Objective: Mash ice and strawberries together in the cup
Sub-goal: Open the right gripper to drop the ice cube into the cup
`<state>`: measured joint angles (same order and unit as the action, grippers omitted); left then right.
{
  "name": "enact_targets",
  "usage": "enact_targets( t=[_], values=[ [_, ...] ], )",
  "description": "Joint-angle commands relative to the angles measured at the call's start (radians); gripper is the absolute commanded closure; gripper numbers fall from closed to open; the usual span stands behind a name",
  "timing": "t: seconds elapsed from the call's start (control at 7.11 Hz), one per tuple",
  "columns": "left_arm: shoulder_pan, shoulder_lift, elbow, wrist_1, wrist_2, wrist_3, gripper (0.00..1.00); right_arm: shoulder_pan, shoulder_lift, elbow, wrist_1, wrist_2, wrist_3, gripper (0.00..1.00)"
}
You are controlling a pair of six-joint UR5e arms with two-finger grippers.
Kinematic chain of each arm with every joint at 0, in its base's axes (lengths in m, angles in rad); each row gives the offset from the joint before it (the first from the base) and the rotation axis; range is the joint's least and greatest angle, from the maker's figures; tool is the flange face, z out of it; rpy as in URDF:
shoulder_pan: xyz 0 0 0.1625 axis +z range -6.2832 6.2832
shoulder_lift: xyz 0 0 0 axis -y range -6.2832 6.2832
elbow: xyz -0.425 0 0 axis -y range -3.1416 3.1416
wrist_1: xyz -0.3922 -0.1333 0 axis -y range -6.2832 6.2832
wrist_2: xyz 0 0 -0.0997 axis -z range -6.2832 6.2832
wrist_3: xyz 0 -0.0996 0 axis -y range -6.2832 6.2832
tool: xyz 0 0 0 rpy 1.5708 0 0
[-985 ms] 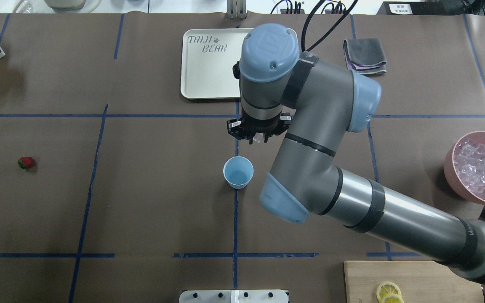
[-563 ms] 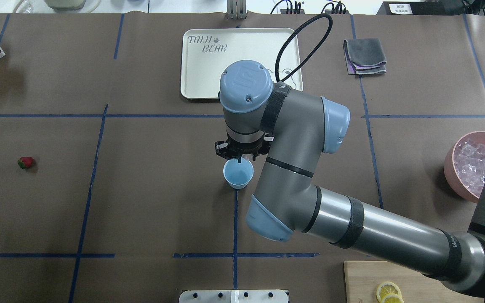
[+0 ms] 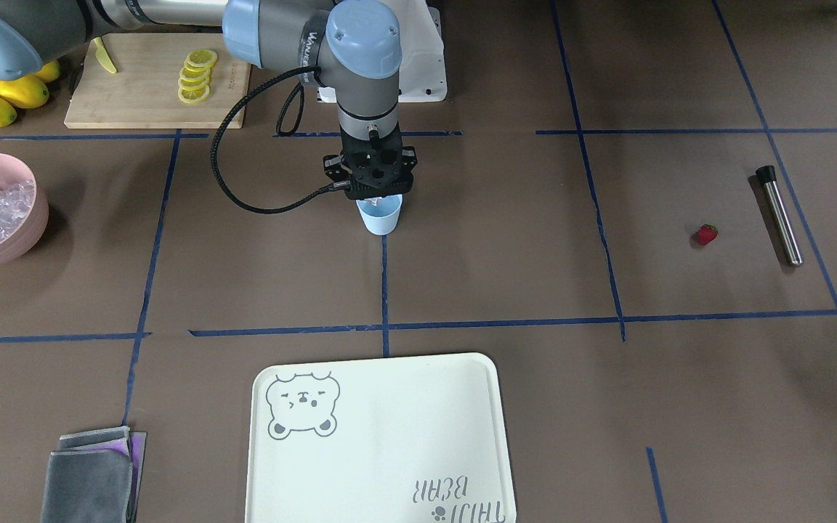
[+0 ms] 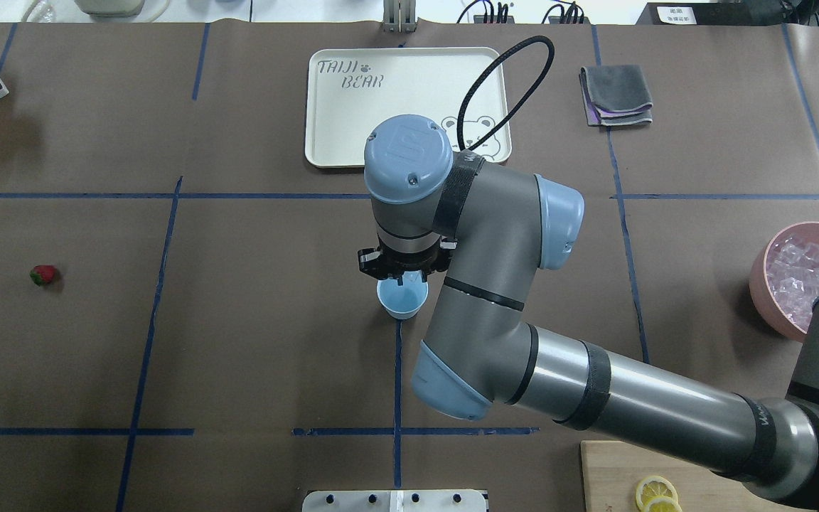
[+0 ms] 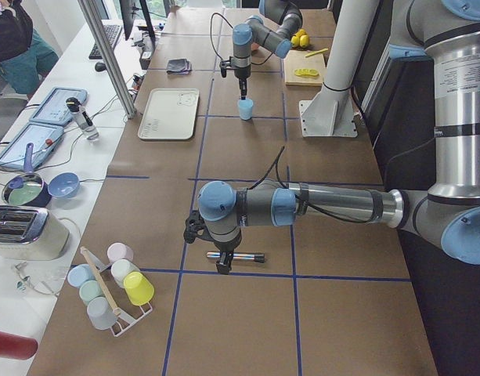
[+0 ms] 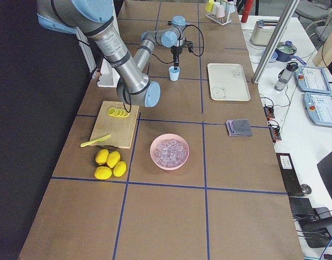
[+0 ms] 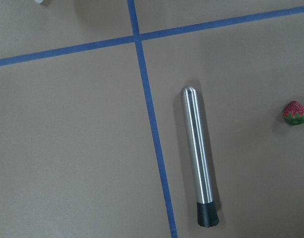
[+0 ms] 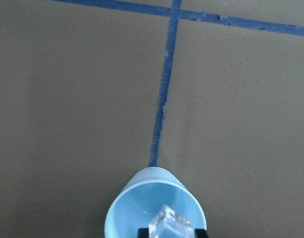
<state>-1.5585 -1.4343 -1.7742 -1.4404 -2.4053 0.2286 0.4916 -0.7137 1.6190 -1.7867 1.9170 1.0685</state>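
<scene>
Right gripper (image 3: 375,196) clamped on one ice cube (image 8: 170,224), just above the cup (image 3: 381,218).
The cube is probably hard, wet and slippery, so flat opposite faces hold best. The strawberry (image 3: 707,234) lies well apart; for the left gripper (image 5: 221,262), I cannot tell.

A table (image 4: 274,341) covered in brown paper, gridded with blue tape (image 4: 397,370), spreads under the jaws of the right gripper (image 3: 375,196). Beyond them (the operators' side) runs a white bench (image 6: 317,157) with a metal post (image 5: 106,55). The light is even.
</scene>
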Motion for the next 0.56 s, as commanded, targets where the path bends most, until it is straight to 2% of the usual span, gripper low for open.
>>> enact_targets(
  t=[0.0, 0.28, 0.42],
  values=[
    [0.000, 0.000, -0.002, 0.000, 0.000, 0.000, 0.00, -0.007, 0.000, 0.001, 0.003, 0.002, 0.002, 0.03],
    [0.000, 0.000, -0.004, 0.000, 0.000, 0.000, 0.00, -0.005, -0.003, 0.016, 0.001, 0.005, -0.001, 0.03],
    [0.000, 0.000, -0.004, -0.002, 0.000, 0.000, 0.00, 0.036, -0.007, 0.018, 0.001, 0.008, -0.018, 0.02]
  ],
)
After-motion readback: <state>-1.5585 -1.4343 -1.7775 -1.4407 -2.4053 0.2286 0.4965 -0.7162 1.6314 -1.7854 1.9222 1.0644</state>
